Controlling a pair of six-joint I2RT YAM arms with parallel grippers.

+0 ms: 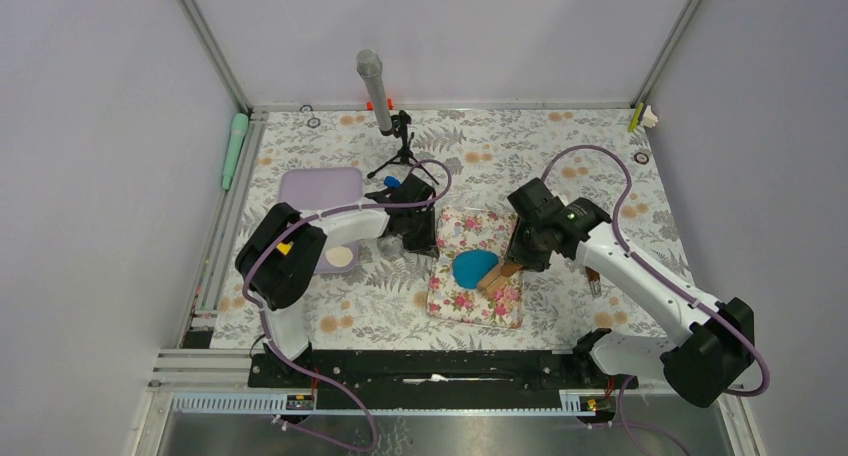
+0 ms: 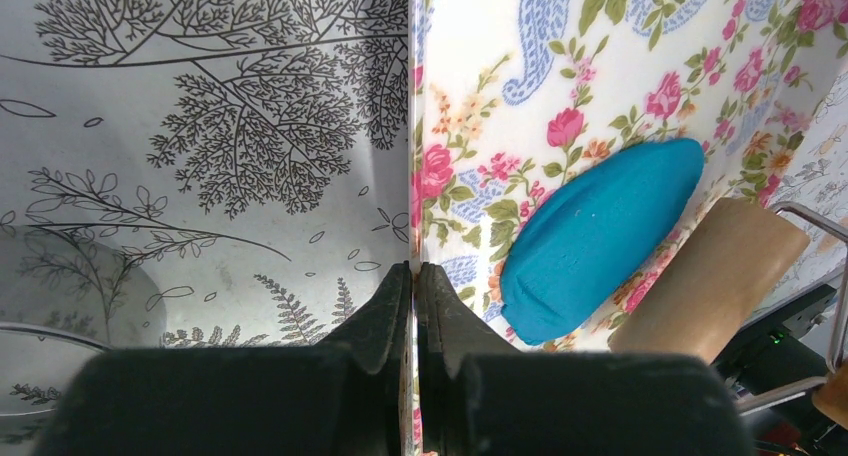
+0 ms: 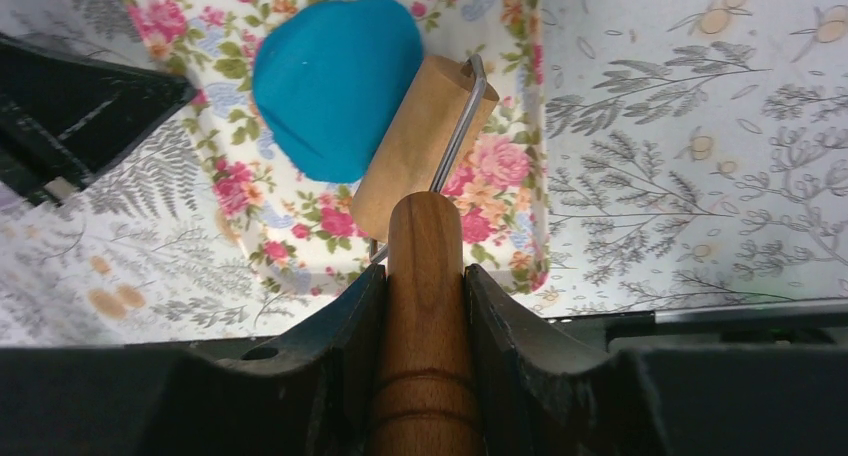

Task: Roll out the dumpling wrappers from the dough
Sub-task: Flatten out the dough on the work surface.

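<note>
The dough (image 1: 474,267) is a flattened, rounded sheet of bright blue clay on the floral pink mat (image 1: 478,301). The wooden roller's drum (image 3: 420,146) is held just right of the dough, clear of it. My right gripper (image 3: 425,276) is shut on the roller's wooden handle, just right of the dough in the top view (image 1: 522,256). My left gripper (image 2: 414,271) is shut on the mat's left edge (image 2: 412,126), with the dough (image 2: 600,238) and drum (image 2: 710,281) to its right. A dumpling wrapper lies on the lavender tray at the left.
A lavender tray (image 1: 320,191) lies at the left, with a round beige wrapper (image 1: 341,257) at its near end. A microphone on a small tripod (image 1: 378,91) stands behind the mat. A green tool (image 1: 234,148) lies along the left rail.
</note>
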